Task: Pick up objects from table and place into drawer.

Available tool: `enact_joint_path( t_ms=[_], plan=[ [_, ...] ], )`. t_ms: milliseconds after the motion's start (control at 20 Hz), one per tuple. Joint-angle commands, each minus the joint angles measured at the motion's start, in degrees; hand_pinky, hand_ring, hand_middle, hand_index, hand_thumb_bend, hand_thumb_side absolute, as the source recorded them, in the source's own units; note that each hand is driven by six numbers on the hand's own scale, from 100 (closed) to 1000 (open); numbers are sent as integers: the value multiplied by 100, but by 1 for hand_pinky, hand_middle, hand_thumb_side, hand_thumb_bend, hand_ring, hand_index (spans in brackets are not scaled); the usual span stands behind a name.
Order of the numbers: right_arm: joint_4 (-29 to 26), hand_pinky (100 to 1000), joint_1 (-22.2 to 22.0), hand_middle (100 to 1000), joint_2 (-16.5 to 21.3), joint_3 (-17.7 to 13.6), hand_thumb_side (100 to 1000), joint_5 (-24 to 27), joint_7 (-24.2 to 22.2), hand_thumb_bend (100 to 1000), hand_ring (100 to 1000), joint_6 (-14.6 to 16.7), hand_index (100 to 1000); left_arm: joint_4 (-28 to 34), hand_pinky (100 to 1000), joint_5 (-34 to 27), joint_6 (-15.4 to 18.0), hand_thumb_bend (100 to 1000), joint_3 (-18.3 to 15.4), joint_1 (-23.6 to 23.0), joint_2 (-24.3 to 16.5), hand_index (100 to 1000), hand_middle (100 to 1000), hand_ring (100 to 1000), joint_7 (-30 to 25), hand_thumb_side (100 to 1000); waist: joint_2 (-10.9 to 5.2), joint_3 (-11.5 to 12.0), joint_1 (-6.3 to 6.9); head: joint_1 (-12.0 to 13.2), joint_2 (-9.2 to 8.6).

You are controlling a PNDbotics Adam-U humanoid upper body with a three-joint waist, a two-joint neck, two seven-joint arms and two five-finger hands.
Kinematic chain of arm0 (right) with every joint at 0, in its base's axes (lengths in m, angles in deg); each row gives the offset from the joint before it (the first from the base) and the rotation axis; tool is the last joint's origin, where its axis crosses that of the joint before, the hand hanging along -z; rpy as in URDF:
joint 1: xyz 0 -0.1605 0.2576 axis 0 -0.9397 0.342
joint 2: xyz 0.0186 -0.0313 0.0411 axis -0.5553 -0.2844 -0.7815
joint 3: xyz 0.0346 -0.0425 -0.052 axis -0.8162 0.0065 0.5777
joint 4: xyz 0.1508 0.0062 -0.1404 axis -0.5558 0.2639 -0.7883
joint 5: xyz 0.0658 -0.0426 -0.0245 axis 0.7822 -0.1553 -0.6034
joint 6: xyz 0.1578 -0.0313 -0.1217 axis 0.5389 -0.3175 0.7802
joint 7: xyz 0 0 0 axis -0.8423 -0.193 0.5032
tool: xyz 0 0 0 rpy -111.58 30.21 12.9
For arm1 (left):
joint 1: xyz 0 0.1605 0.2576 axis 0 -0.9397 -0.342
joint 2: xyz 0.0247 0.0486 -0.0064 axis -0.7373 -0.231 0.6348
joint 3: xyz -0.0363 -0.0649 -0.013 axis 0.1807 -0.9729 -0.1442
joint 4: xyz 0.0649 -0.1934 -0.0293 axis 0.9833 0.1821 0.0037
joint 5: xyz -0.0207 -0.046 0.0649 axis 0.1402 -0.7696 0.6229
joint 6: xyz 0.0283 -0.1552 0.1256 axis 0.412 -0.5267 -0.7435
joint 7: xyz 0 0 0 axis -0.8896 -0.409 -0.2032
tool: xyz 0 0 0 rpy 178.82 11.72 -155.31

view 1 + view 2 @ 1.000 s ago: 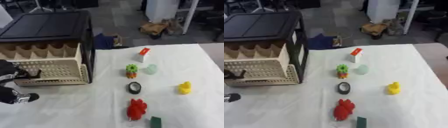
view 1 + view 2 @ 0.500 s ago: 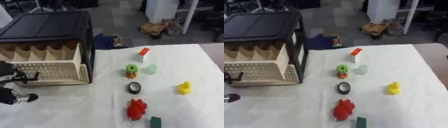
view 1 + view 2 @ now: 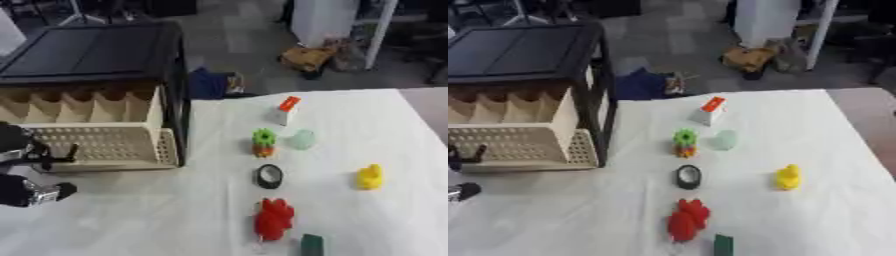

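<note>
- Showing at the left edge of the left eye view: the left hand [image 3: 26,170], black, just in front of the drawer [image 3: 96,145]; one thin finger points up against the perforated front wall, the lower part sits curled near the table. Whether it grips the drawer front cannot be told.
- Drawer is cream, pulled out of a black cabinet [image 3: 96,55], with scalloped dividers inside.
- White table [image 3: 385,125] carries the objects, well apart from the drawer: white box with orange top [image 3: 285,110] farthest back; green-and-orange gear toy [image 3: 263,142] just beside a pale green cup [image 3: 303,139]; black tape ring [image 3: 269,176] below them; yellow duck [image 3: 370,176] to the right; red toy [image 3: 273,219] near the front edge, dark green block [image 3: 311,244] just beside it.
- Right eye view: same layout, shifted left. Only finger parts of the left hand show at the left edge. Right hand shows in neither view.
</note>
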Motion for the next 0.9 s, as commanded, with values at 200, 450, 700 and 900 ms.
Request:
enact_joint_path(
  t_ms=[200, 450, 700, 900],
  plan=[
    [-92, 657, 51, 566, 137, -84, 746, 33, 35, 168, 621, 15, 906, 286, 100, -171, -90, 404, -57, -71, -300, 618, 100, 100, 67, 1000, -128, 16, -24, 10, -36],
    [-92, 657, 57, 566, 138, -88, 748, 40, 51, 165, 621, 26, 906, 419, 100, -241, -150, 398, -40, -192, -375, 606, 100, 100, 45, 1000, -138, 22, -36, 9, -30],
    [-92, 657, 54, 567, 135, -99, 749, 37, 72, 165, 621, 42, 905, 646, 100, -251, -186, 380, -64, -377, -483, 605, 100, 100, 87, 1000, -138, 25, -59, 8, 14],
    [-92, 658, 55, 567, 137, -96, 753, 42, 72, 165, 622, 46, 904, 835, 100, -249, -235, 372, -89, -495, -563, 604, 100, 100, 120, 1000, -151, 40, -82, -15, 78]
  ],
)
